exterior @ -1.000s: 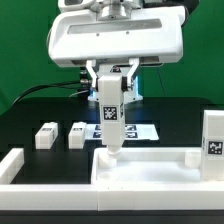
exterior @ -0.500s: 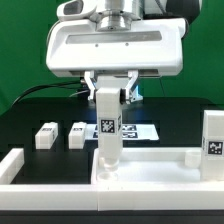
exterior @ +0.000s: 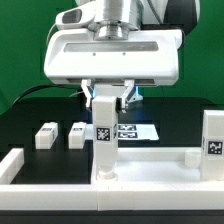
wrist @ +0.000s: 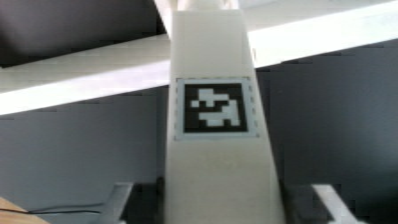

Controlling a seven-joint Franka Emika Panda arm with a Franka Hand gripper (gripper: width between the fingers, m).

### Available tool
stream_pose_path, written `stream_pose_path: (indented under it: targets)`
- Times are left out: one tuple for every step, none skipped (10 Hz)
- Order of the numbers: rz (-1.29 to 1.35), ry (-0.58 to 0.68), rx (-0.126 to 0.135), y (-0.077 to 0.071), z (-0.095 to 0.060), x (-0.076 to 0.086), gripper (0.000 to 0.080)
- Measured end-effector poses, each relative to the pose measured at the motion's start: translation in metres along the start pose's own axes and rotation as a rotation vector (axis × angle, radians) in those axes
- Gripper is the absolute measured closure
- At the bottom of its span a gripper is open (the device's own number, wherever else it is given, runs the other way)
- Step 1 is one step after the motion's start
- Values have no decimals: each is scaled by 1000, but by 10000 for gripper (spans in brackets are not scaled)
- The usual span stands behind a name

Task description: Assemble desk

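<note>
My gripper (exterior: 107, 99) is shut on a white desk leg (exterior: 105, 140) and holds it upright by its top. The leg's tag faces the camera. Its lower end sits at the corner of the white rimmed tabletop panel (exterior: 160, 166) on the exterior view's left; I cannot tell whether it touches. In the wrist view the leg (wrist: 217, 150) fills the middle, with my fingers (wrist: 123, 203) on either side of it. Two more legs (exterior: 45, 135) (exterior: 77, 135) lie on the black table. Another leg (exterior: 212, 140) stands at the exterior view's right.
The marker board (exterior: 138, 130) lies flat behind the held leg. A long white border bar (exterior: 12, 166) runs along the exterior view's left, and another along the front edge (exterior: 60, 198). A green backdrop is behind the arm.
My gripper has come down with the leg and shifted slightly toward the exterior view's left. The leg's lower end is now lower, at the tabletop's corner.
</note>
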State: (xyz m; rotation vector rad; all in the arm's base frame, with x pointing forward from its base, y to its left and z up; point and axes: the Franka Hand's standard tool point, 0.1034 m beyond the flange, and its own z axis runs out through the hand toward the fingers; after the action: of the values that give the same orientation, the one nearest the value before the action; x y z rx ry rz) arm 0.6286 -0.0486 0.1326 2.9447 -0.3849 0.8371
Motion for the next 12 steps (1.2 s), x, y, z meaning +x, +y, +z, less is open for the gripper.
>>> stream_pose_path:
  targets:
    - [-1,-5,-2,1,3,-3,511]
    - [-3,-10,-3,0,4,-5,511]
    - [-6,-8,-5,0,6,-7,511]
    - [-8,-1,-7,0,8,-7,511]
    - [-10,13,-8,-1,8,-8,511]
    - [-13,28,-9,-1,8,-8,511]
    - [-16,46,-11,-1,8,-10,511]
    - [-14,53,-12,1,7,-10,511]
    - [-13,53,-12,1,7,-10,511]
    - [-13,52,-12,1,7,-10,430]
    - [-13,52,-12,1,7,-10,430]
    - [-13,52,-12,1,7,-10,291]
